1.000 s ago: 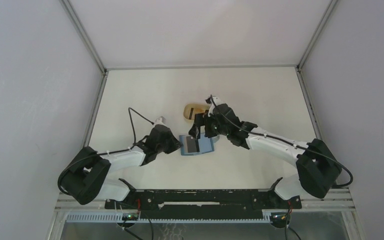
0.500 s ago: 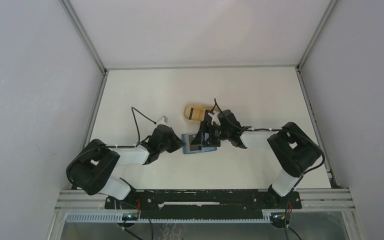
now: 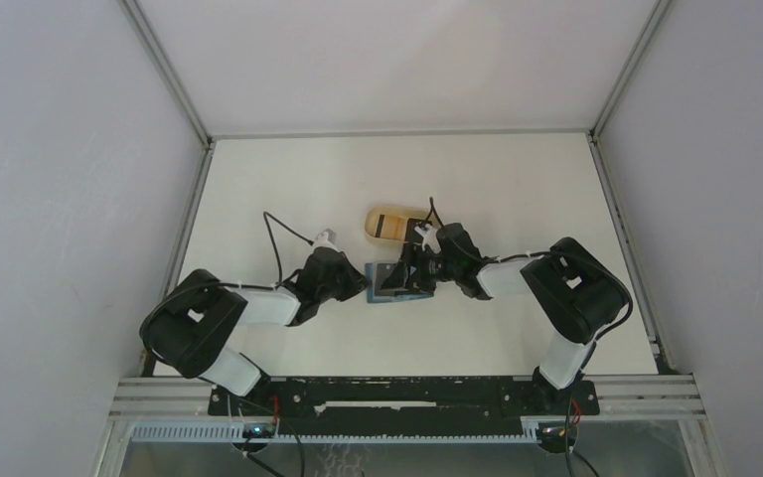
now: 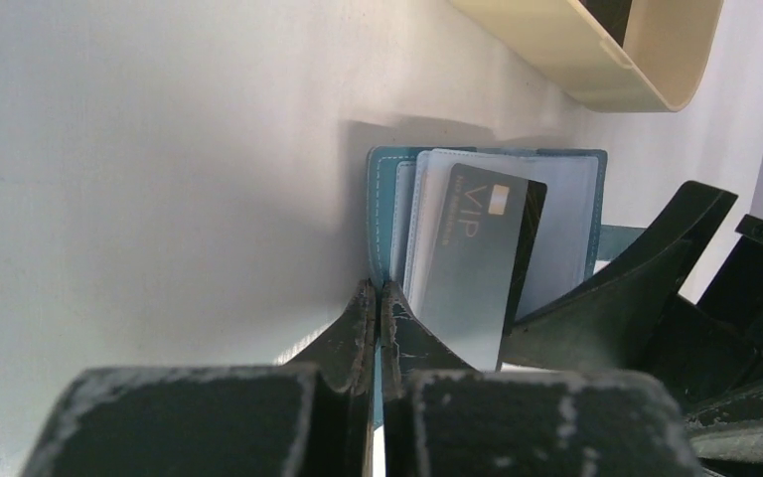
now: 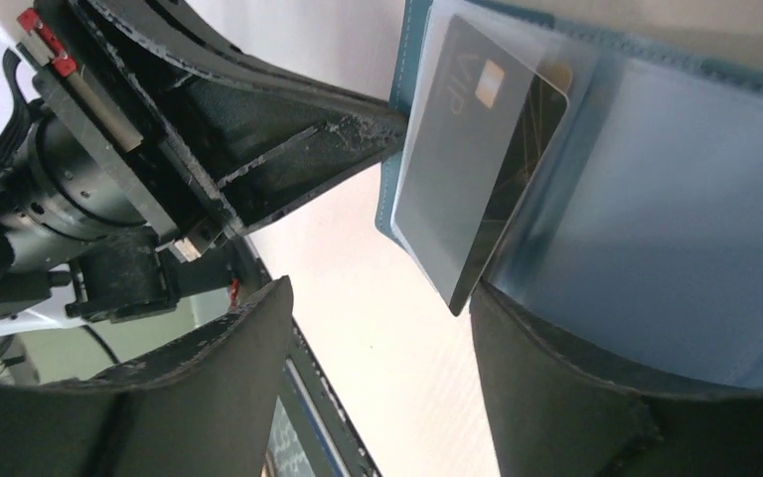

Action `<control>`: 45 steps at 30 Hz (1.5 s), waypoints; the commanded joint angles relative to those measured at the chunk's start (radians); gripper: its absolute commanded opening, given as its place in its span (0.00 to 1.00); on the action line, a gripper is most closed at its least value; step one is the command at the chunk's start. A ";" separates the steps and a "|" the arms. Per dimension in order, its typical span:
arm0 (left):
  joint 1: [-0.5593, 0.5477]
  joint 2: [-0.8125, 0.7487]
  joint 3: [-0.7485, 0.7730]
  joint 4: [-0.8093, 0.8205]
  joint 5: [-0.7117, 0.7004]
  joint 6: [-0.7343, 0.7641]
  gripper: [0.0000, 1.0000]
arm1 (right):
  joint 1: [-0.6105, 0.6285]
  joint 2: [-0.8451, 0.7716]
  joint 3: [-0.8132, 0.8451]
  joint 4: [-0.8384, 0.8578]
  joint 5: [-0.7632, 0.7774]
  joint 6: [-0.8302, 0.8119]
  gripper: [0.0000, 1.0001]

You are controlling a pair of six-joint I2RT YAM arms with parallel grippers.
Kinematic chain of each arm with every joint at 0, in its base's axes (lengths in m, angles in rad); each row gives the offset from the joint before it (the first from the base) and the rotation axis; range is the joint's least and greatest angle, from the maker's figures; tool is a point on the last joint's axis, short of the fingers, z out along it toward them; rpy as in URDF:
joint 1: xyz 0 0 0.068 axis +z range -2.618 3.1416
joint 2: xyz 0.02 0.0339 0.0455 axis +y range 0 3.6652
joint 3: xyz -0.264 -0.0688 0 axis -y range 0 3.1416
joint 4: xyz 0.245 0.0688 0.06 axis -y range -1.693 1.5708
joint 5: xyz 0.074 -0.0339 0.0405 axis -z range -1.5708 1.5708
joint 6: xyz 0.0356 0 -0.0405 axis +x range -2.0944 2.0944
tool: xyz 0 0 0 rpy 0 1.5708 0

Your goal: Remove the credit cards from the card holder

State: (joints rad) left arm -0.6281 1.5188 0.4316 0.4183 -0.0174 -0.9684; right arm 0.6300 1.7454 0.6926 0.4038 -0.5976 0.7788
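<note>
The teal-blue card holder (image 3: 409, 290) lies open on the table, its clear sleeves showing (image 5: 656, 229). A dark grey credit card marked VIP (image 4: 477, 260) (image 5: 462, 164) lies inside a sleeve. My left gripper (image 4: 377, 298) (image 3: 363, 282) is shut on the holder's teal cover edge (image 4: 382, 199). My right gripper (image 5: 378, 298) (image 3: 398, 275) is open right over the holder. One of its fingers (image 5: 556, 368) rests against the sleeve beside the card's corner, and the other finger (image 5: 209, 368) stands apart over bare table.
A beige oval tray (image 3: 381, 213) (image 4: 596, 60) sits just beyond the holder with a dark flat item (image 3: 390, 227) in it. Both arms meet at the middle of the white table, with grey walls on all sides.
The right arm has folded in and its gripper has come down onto the holder, with its jaws narrowing. The left gripper keeps its grip on the cover, shifted slightly right.
</note>
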 commanded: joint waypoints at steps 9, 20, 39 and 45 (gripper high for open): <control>-0.006 0.076 -0.037 -0.112 -0.003 0.032 0.00 | -0.016 0.012 -0.064 0.376 -0.059 0.123 0.60; -0.007 0.079 -0.036 -0.109 0.008 0.038 0.00 | -0.021 0.097 -0.059 0.406 -0.005 0.129 0.74; -0.008 0.074 -0.043 -0.112 0.010 0.043 0.00 | -0.073 0.048 -0.084 0.403 -0.026 0.088 0.49; -0.008 0.071 -0.047 -0.112 0.010 0.043 0.00 | -0.097 0.037 -0.110 0.409 -0.040 0.083 0.44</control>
State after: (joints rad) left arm -0.6281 1.5513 0.4316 0.4744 -0.0044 -0.9684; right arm 0.5491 1.8236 0.5911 0.7662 -0.6178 0.8879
